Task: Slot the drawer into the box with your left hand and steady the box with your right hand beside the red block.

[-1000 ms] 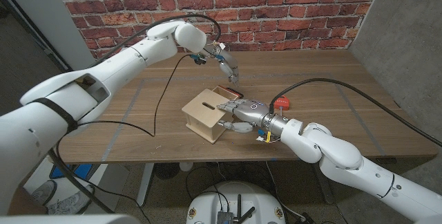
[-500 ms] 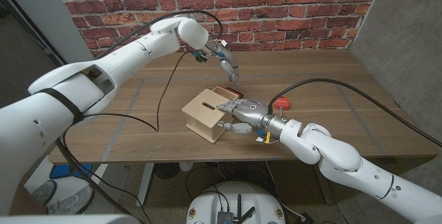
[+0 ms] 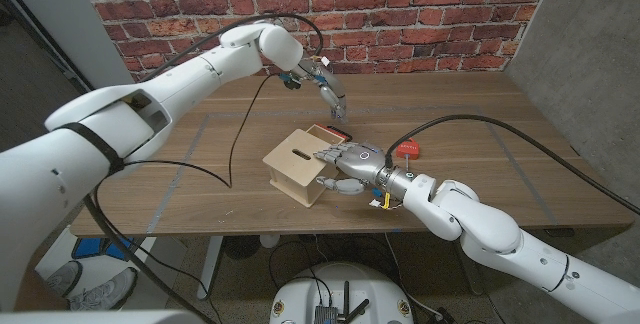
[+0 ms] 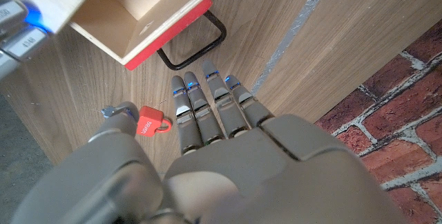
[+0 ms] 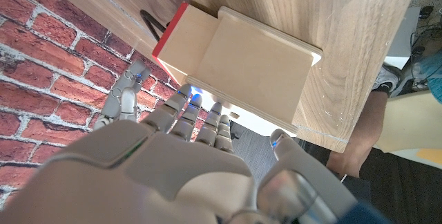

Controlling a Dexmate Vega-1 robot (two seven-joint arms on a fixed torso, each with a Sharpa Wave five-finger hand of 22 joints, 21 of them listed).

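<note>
Since the earlier frames, little has shifted. Head view: right hand (image 3: 352,163) rests on the pale wooden box (image 3: 298,165), near the small red block (image 3: 407,149). Left hand (image 3: 329,92) hovers beyond, empty, fingers apart. Left wrist view: red-fronted wooden drawer (image 4: 141,16) protrudes partly; final push remains, by my judgement.

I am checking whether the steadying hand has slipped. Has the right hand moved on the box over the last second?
No. In the head view the right hand rests on the same side of the box, equally close to the red block.
</note>
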